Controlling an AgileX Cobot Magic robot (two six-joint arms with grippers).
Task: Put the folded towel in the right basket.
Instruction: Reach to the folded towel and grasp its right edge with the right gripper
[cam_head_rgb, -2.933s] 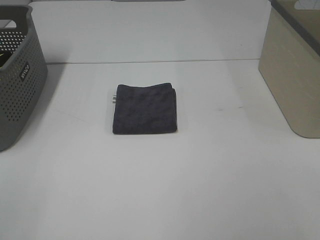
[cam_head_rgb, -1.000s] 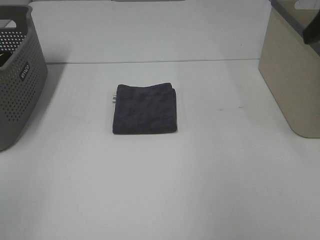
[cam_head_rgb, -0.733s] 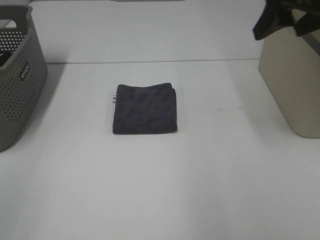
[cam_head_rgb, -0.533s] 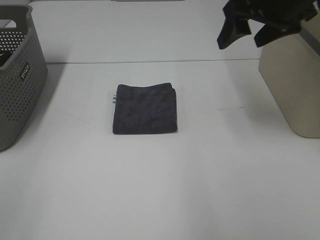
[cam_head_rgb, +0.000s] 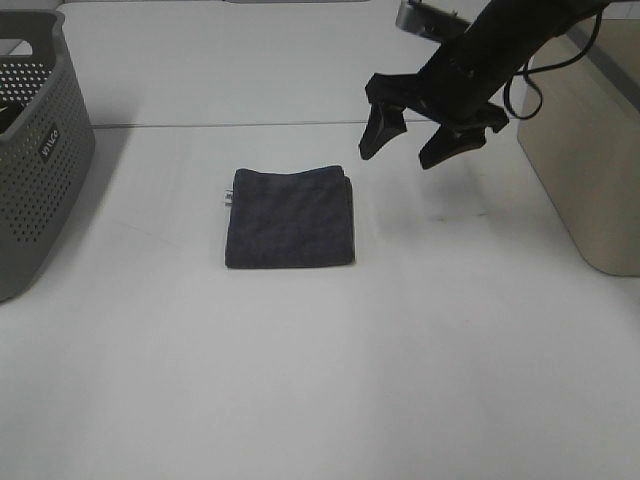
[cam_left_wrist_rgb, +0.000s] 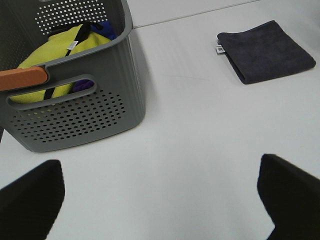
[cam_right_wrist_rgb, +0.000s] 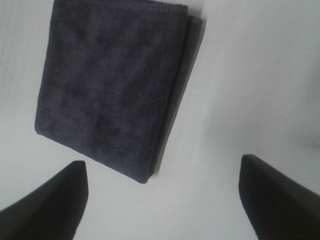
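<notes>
The folded dark grey towel (cam_head_rgb: 290, 217) lies flat on the white table (cam_head_rgb: 320, 380), left of centre. It also shows in the left wrist view (cam_left_wrist_rgb: 265, 51) and the right wrist view (cam_right_wrist_rgb: 112, 85). My right gripper (cam_head_rgb: 410, 140) is open and empty, hovering above the table just right of the towel's far right corner; its fingertips (cam_right_wrist_rgb: 45, 210) frame the towel's near edge in the right wrist view. The beige right basket (cam_head_rgb: 590, 150) stands at the right edge. My left gripper (cam_left_wrist_rgb: 160, 200) is open and empty over bare table, out of the exterior view.
A grey perforated basket (cam_head_rgb: 35, 150) stands at the left edge, holding yellow and purple cloth (cam_left_wrist_rgb: 65, 45) and an orange handle (cam_left_wrist_rgb: 22, 78). A cable loops from the right arm (cam_head_rgb: 520, 30) near the beige basket's rim.
My right arm has come into view from the upper right and swung left and down, from over the beige basket to just right of the towel. The towel has not moved.
</notes>
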